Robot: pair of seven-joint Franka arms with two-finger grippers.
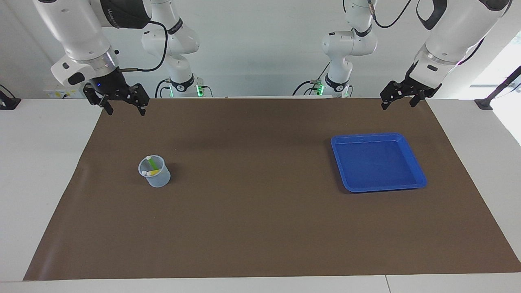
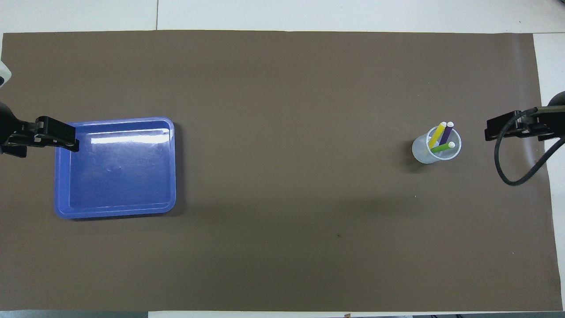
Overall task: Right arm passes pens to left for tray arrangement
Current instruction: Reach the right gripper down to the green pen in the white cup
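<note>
Both big white arms wait raised at the robots' edge of the brown mat (image 1: 260,228) covering the white counter (image 1: 44,162). The right arm (image 1: 77,36), a thick black cable (image 2: 507,163) looping into its wrist, angles down to a silver wrist ring, and the right end effector (image 1: 125,109) hangs over the mat's corner at its own end, fingers spread and holding nothing. The left arm (image 1: 456,32) slants down likewise, and the left end effector (image 1: 399,102) hovers over the matching corner at its end, fingers apart and empty; from overhead it overlaps the rim of the tray. The bright blue tray (image 1: 419,179) lies flat on the mat toward the left arm's end, nothing in it. Well apart, toward the right arm's end, a small translucent pale-blue cup (image 1: 159,181) stands upright, holding all three pens leaning on its rim, caps up: the green pen (image 2: 441,148), the yellow pen (image 2: 437,134) and the purple pen (image 2: 447,131). Bare mat lies between cup and tray and between the right end effector and the cup. The two big arms' white bases (image 1: 179,49) with green lights stand at the counter's edge.
</note>
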